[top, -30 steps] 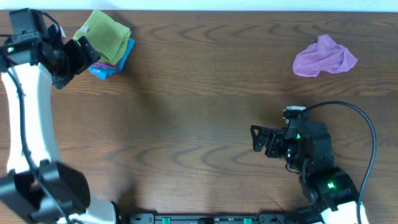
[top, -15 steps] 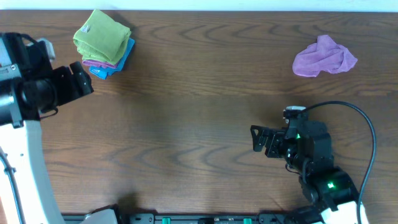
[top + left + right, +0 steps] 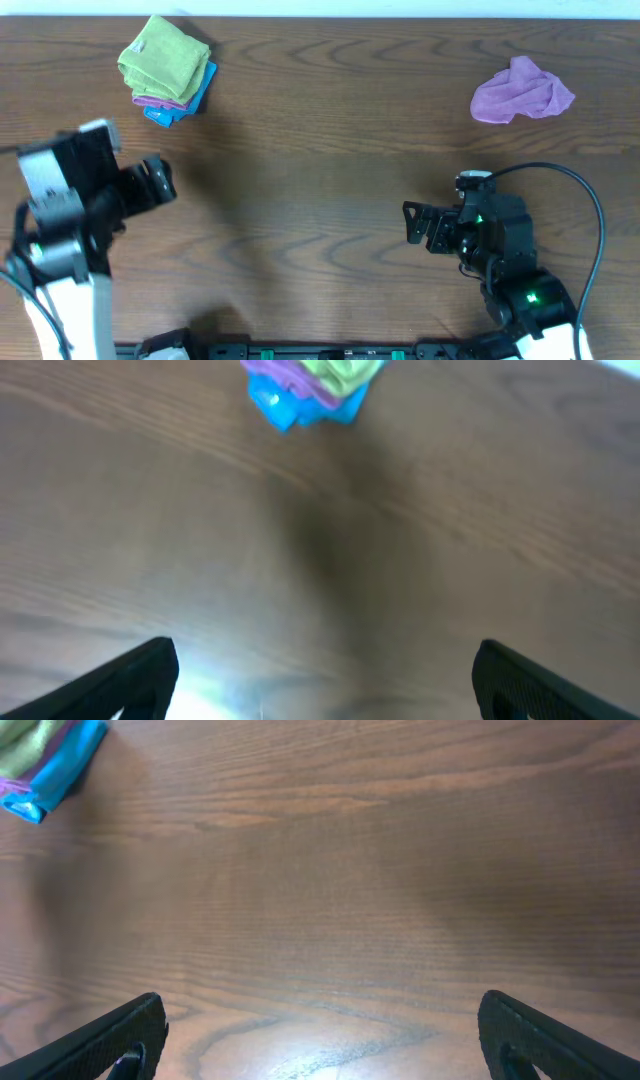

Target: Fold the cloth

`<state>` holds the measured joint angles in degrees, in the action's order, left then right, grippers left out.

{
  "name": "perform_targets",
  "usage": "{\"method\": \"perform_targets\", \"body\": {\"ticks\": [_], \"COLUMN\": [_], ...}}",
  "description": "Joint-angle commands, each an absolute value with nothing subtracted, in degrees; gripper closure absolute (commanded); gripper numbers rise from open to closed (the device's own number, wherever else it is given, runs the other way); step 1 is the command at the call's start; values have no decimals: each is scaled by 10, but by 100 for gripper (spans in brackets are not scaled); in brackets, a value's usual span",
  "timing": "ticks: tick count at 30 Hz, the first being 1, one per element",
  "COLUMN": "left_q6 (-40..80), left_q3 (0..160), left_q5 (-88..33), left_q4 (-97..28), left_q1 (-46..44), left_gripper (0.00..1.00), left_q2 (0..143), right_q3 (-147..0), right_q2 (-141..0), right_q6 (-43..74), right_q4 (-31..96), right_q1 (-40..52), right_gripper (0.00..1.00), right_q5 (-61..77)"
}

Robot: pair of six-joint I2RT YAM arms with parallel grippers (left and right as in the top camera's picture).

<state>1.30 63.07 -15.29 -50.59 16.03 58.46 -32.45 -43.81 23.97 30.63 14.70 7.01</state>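
A crumpled purple cloth point(image 3: 521, 91) lies at the far right of the wooden table point(image 3: 320, 180). A stack of folded cloths point(image 3: 166, 69), green on top of pink and blue, sits at the far left; it also shows in the left wrist view point(image 3: 310, 385) and at the corner of the right wrist view point(image 3: 45, 765). My left gripper point(image 3: 158, 184) is open and empty, well in front of the stack. My right gripper point(image 3: 412, 225) is open and empty, near the front right, well short of the purple cloth.
The table's far edge meets a pale wall strip point(image 3: 400, 8). A black cable point(image 3: 580, 200) loops beside the right arm.
My left arm has pulled back from the folded stack toward the front of the table, gripper open and empty. The right arm has not moved.
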Motion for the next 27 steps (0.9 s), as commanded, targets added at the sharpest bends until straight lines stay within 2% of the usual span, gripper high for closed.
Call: {"method": "perform_targets", "body": {"ticks": [1, 8, 14, 20, 27], "left_q6": [-11, -30, -30, -22, -17], "left_q3": [527, 314, 167, 91, 85], "left_q5": [-163, -110, -101, -88, -16], "left_q4": [-435, -321, -311, -314, -319], "left_q1": [138, 70, 55, 55, 43], "left_gripper": [5, 5, 5, 5, 5], "left_q2": [496, 309, 149, 60, 32], "right_q3": [-322, -322, -322, -322, -322], "right_q2": [-435, -435, -435, -435, -435], "right_q6": [248, 248, 248, 248, 248], "right_q4": [307, 307, 307, 307, 307], "right_q1": [142, 142, 142, 142, 142], "right_gripper": [1, 1, 1, 1, 1], "right_q5": [71, 70, 71, 71, 71]}}
